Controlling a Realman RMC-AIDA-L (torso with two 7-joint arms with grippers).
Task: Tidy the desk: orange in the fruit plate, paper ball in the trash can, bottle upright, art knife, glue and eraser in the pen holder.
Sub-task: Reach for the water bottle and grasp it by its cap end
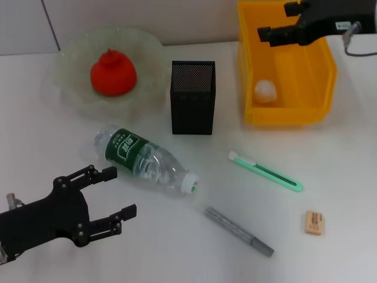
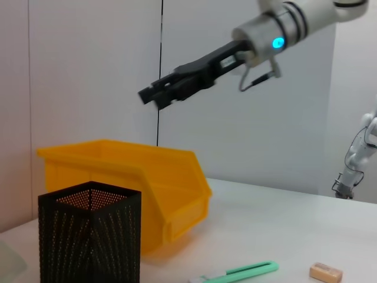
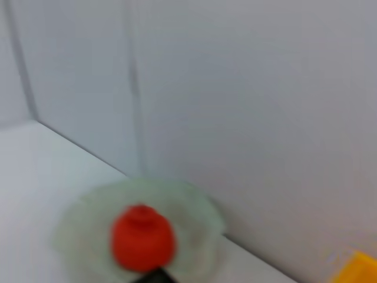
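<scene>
The orange (image 1: 113, 73) sits in the pale green fruit plate (image 1: 70, 88) at the back left. A white paper ball (image 1: 265, 91) lies in the yellow trash can (image 1: 288, 113) at the back right. My right gripper (image 1: 274, 20) hovers open above that bin with nothing in it. The bottle (image 1: 144, 159) lies on its side, cap toward the front right. Just in front of it, to its left, my left gripper (image 1: 122, 191) is open and not touching it. The green art knife (image 1: 265, 171), grey glue (image 1: 238, 231) and eraser (image 1: 314, 222) lie on the table. The black mesh pen holder (image 1: 192, 106) stands in the middle.
In the left wrist view the pen holder (image 2: 89, 242) stands in front of the yellow bin (image 2: 129, 177), with the right gripper (image 2: 154, 94) high above them. The right wrist view shows the orange (image 3: 142, 237) in the plate (image 3: 82, 218) near the wall.
</scene>
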